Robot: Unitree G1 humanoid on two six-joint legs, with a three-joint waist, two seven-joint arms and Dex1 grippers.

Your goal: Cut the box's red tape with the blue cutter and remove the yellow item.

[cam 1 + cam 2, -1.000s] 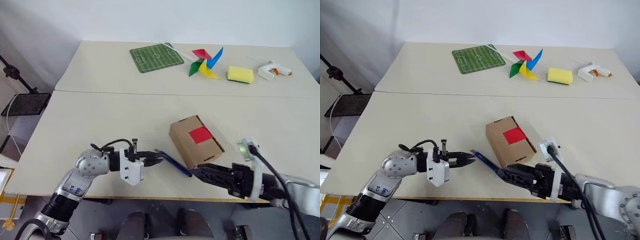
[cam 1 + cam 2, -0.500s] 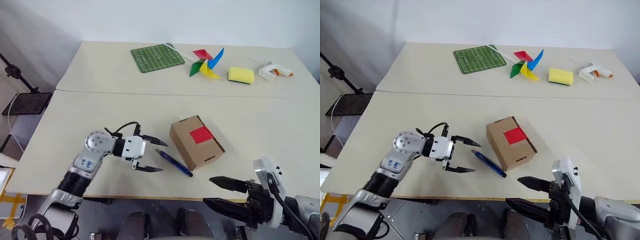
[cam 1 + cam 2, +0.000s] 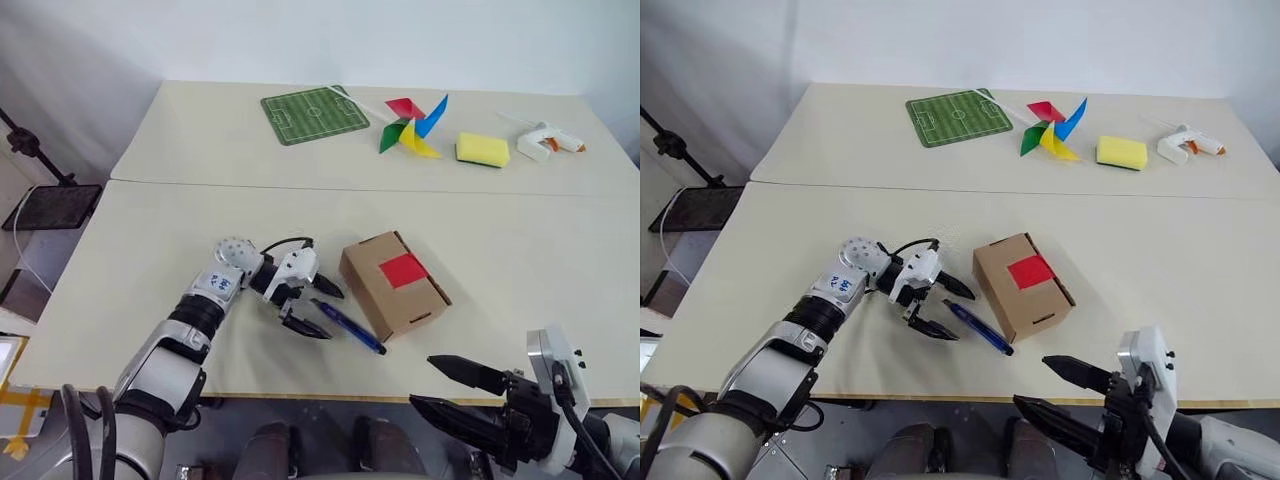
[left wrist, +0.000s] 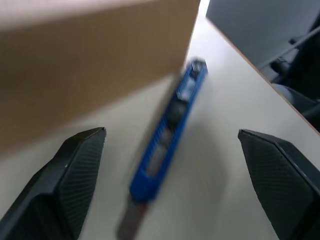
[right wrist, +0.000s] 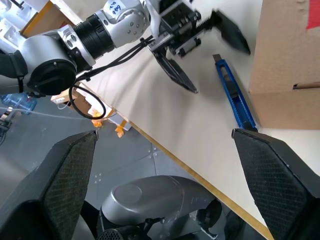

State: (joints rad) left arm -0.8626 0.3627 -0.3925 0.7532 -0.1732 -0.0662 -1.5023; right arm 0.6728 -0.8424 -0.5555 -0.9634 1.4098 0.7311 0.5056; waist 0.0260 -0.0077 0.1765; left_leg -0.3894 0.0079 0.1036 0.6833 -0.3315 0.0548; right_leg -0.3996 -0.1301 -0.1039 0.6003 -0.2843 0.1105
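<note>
The brown box (image 3: 385,290) sits near the table's front, its flaps down under the red tape (image 3: 402,269). The blue cutter (image 3: 348,326) lies flat on the table along the box's left side. My left gripper (image 3: 328,314) is open, with one finger on either side of the cutter's left end and not touching it. In the left wrist view the cutter (image 4: 172,120) runs between the spread fingers, with the box (image 4: 95,55) beyond. My right gripper (image 3: 423,381) is open and holds nothing, hanging off the table's front edge to the right. The yellow item is in plain view.
At the back of the table lie a green pitch mat (image 3: 313,115), a multicoloured pinwheel (image 3: 412,125), a yellow sponge (image 3: 482,149) and a white and orange glue gun (image 3: 545,140). A seam (image 3: 200,184) crosses the table. A black stand (image 3: 52,205) is off the left side.
My left gripper has opened, rolled and moved right, up to the cutter's end. My right gripper has drawn back from the box's near corner to beyond the table's front edge.
</note>
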